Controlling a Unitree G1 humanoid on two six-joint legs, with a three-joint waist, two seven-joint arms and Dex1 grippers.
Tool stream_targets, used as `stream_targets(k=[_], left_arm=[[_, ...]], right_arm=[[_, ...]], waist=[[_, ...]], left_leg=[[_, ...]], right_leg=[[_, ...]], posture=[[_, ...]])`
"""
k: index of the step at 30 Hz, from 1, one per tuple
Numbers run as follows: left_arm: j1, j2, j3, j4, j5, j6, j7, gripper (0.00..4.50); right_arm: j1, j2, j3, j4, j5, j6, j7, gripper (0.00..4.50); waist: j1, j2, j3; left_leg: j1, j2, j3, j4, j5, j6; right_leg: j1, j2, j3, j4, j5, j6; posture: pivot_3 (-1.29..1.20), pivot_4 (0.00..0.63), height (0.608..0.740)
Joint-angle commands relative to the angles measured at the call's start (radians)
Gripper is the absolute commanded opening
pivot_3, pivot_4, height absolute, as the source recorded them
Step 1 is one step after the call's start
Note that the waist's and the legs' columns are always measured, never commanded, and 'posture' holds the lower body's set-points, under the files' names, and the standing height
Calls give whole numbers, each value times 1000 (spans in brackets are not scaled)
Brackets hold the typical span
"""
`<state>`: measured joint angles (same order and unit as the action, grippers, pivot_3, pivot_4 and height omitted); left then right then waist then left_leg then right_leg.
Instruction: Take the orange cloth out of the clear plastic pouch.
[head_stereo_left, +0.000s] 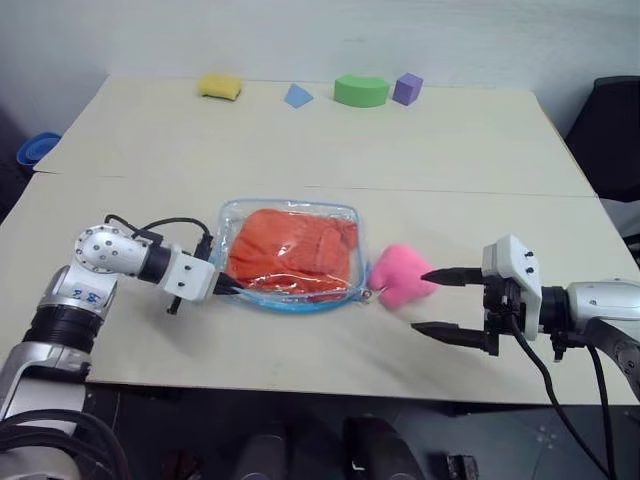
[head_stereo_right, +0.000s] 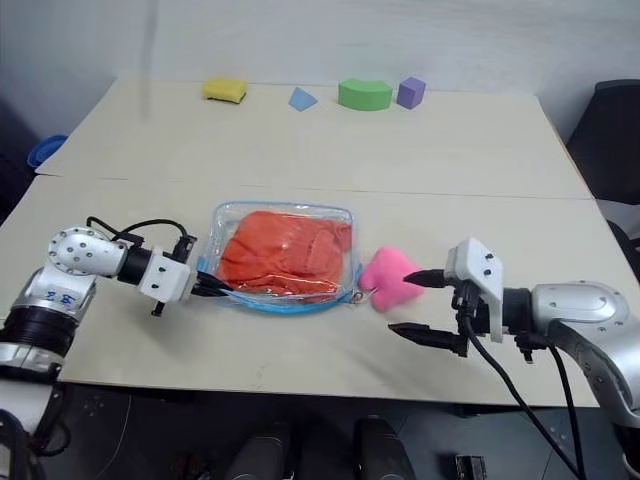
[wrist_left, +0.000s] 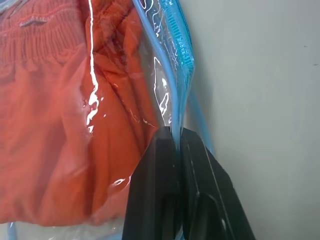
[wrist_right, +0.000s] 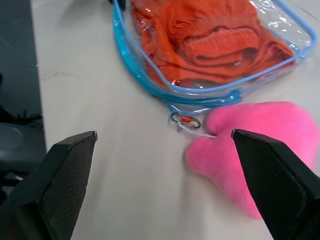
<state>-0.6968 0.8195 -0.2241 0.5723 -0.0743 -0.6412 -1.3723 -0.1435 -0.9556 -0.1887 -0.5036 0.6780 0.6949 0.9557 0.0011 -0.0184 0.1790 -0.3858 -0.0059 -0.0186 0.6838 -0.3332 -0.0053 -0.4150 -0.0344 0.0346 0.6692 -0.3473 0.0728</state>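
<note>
The clear plastic pouch with light blue zipper edging lies flat in the middle of the table, with the wrinkled orange cloth inside it. My left gripper is shut on the pouch's left edge; in the left wrist view its black fingers pinch the clear plastic and blue edging, with the orange cloth beside them. My right gripper stands open to the right of the pouch, with its fingertips beside a pink foam lump. The right wrist view shows the pouch's zipper ring next to the lump.
Along the table's far edge stand a yellow sponge, a blue triangle, a green arch and a purple cube. A blue bowl sits off the table's left side and a black chair off its right.
</note>
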Motion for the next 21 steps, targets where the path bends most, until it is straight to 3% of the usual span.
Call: stream_targets(k=[1, 5, 9, 13, 16, 21], left_arm=[[2, -2, 31, -51, -24, 135, 22, 258], [88, 26, 95, -220, -90, 333, 50, 1298], [178, 52, 186, -443, -220, 648, 112, 2581], [267, 87, 329, -707, -478, 1056, 203, 2581], [320, 90, 421, -851, -630, 1245, 282, 2581], [346, 31, 483, -947, -686, 1338, 439, 2622]], right_arm=[[18, 47, -77, -21, 3, 15, -106, 4500], [60, 126, -108, -60, 27, 65, -228, 4500], [95, 182, -82, -65, 2, 64, -291, 4500], [80, 264, -47, 5, -29, 50, -358, 4500], [57, 309, -31, 60, -43, 39, -369, 4500], [62, 315, -3, 104, -69, 3, -330, 2890]], waist=[[-1, 0, 0], [-6, 0, 0], [-5, 0, 0], [-7, 0, 0], [-8, 0, 0], [-3, 0, 0]], left_leg=[[0, 0, 0, 0, 0, 0], [0, 0, 0, 0, 1, -1], [0, 1, 0, 0, 0, -1], [0, 1, -1, 0, 0, 0], [0, 1, -1, 0, 0, 0], [1, 1, -1, 0, 0, 0]], right_leg=[[0, 0, 0, 2, 0, 0], [0, 0, 1, 5, 0, 0], [0, 0, 1, 6, 0, 0], [0, 0, 1, 7, 0, 0], [0, 0, 1, 7, 0, 0], [1, 0, 1, 5, 0, 0]], posture=[[0, 150, 740], [0, 150, 740], [0, 150, 740], [0, 150, 740], [0, 150, 740], [0, 150, 740]])
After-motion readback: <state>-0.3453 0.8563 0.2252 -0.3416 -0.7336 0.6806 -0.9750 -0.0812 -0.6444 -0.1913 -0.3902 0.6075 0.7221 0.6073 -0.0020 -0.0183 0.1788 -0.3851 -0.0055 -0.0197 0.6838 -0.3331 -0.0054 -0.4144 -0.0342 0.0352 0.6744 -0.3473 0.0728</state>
